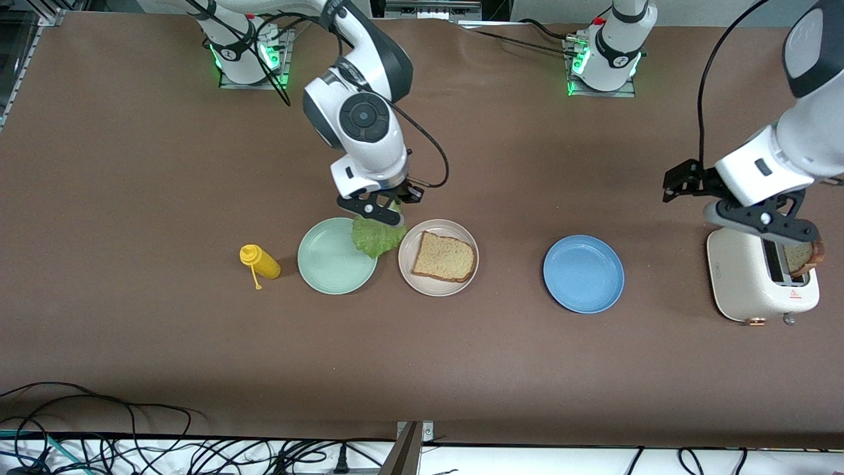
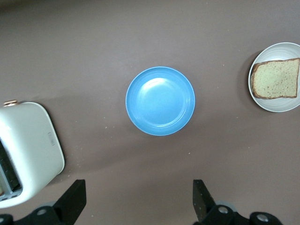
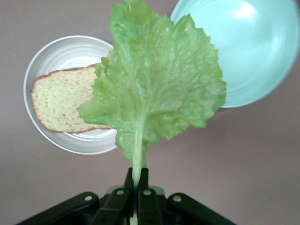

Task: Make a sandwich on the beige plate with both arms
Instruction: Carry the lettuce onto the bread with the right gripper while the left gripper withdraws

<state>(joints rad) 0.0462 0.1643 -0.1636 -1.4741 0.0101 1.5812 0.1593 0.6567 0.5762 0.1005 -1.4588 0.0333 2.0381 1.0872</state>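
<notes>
right claw (image 3: 136,187) – pinching lettuce (image 3: 154,79) stem | left claw (image 2: 136,201) – wide over toaster (image 1: 758,280)

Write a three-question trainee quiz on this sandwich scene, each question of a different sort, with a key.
1. True or false: the right gripper holds the lettuce leaf by its stem, over the gap between the mint-green plate and the beige plate.
2. Where is the second bread slice? A) on the blue plate B) sticking out of the toaster C) beside the yellow mustard bottle
3. Fill in: the left gripper is ____ over the table, near the toaster.

Key
1. True; its fingers are shut on the stem.
2. B; the first bread slice lies on the beige plate.
3. Open, holding nothing.
</notes>
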